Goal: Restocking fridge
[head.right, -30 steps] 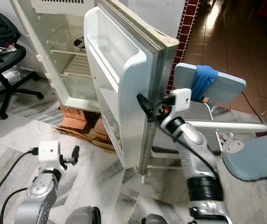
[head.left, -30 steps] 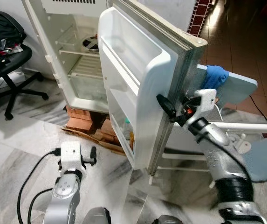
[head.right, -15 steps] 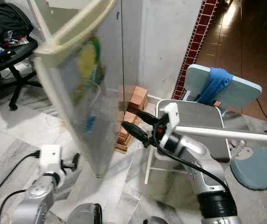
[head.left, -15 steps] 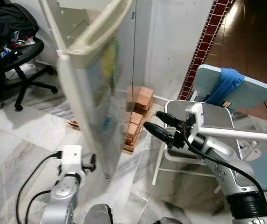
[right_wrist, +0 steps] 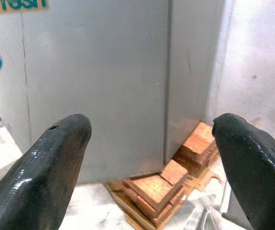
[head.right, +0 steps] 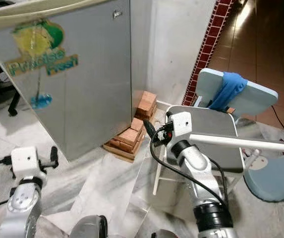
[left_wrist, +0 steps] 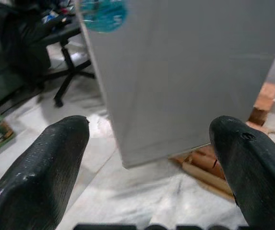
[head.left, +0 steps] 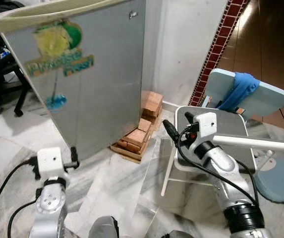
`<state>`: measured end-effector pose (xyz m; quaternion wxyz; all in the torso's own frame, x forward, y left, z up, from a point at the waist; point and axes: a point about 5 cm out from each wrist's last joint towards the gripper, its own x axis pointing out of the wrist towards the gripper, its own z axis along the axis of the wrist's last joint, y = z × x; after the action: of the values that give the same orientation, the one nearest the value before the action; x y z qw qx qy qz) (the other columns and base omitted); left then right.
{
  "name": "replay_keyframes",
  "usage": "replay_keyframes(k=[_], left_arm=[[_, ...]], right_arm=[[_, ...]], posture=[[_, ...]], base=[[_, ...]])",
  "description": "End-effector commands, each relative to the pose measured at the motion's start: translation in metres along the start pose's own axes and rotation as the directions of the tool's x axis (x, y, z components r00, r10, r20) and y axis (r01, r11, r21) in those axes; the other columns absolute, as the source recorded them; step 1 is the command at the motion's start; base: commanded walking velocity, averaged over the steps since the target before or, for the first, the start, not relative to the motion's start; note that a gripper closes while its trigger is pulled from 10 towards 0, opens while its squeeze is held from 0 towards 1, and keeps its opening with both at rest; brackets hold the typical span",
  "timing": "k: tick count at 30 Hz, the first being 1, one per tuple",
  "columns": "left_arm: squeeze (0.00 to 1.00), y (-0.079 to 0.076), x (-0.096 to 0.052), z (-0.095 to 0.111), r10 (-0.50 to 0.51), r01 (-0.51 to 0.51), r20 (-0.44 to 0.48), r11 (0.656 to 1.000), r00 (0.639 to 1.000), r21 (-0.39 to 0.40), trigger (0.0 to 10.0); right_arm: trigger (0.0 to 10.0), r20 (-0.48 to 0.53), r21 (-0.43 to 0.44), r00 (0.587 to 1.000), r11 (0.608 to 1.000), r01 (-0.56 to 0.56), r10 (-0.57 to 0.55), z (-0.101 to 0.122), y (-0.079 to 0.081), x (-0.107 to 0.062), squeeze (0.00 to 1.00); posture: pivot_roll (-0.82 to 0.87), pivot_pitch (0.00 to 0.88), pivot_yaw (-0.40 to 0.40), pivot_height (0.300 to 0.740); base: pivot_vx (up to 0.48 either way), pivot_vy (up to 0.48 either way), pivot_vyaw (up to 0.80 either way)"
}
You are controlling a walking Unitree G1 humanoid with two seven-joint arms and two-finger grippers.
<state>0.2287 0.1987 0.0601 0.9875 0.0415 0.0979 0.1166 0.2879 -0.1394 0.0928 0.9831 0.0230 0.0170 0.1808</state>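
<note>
Fridge at 11 o'clock, door closed, sitting on bricks over marble floor. My right gripper and left gripper — both spread, empty. Chair at 2 o'clock.

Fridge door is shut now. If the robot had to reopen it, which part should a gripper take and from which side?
Probably the door's free vertical edge away from the wall, since no handle shows on the flat silver front. The left gripper, open and empty, sits nearest that edge and could hook a finger behind it from the robot's left. The left gripper hangs low.
</note>
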Motion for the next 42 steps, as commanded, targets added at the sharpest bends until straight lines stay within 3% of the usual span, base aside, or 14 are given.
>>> replay_keyframes(k=[1,9,17,22,32,42], left_arm=[[0.00,-0.001,0.000,-0.004,-0.014,0.014,-0.006,1.000,1.000,-0.004,10.0],[0.00,-0.006,0.002,-0.010,-0.037,0.037,-0.017,0.999,0.999,0.001,10.0],[0.00,-0.005,0.013,-0.002,-0.072,0.071,0.031,0.997,0.997,0.039,10.0],[0.00,-0.011,0.024,0.008,-0.082,0.080,0.066,0.996,0.994,0.035,10.0],[0.00,-0.021,0.025,0.007,-0.123,0.119,0.088,0.991,0.988,0.056,10.0],[0.00,-0.024,0.026,0.008,-0.131,0.125,0.105,0.990,0.986,0.062,10.0]], right_arm=[[10.0,0.029,-0.021,0.998,0.998,0.051,-0.050,0.001,0.000,-0.001,0.00],[10.0,0.039,0.025,0.992,0.992,0.123,-0.124,-0.006,0.000,0.006,0.00],[10.0,0.069,0.049,0.994,0.995,0.084,-0.087,-0.004,0.025,0.019,0.00],[10.0,0.083,0.050,0.994,0.996,0.074,-0.078,-0.003,0.030,0.022,0.00],[10.0,0.100,0.011,0.991,0.996,0.086,-0.086,0.001,0.019,0.023,0.00],[10.0,0.104,0.000,0.992,0.997,0.073,-0.072,0.000,0.019,0.026,0.00]], posture=[[0.10,0.086,0.010,0.740],[0.10,0.091,0.029,0.740],[0.10,0.082,0.030,0.740],[0.09,0.076,0.032,0.740],[0.08,0.065,0.023,0.740],[0.09,0.056,0.017,0.740]], base=[[0.000,0.472,-0.44],[0.000,0.476,-0.74],[0.000,0.480,-0.21],[0.000,0.480,-0.19],[0.000,0.480,-0.65],[0.000,0.480,-0.30]])
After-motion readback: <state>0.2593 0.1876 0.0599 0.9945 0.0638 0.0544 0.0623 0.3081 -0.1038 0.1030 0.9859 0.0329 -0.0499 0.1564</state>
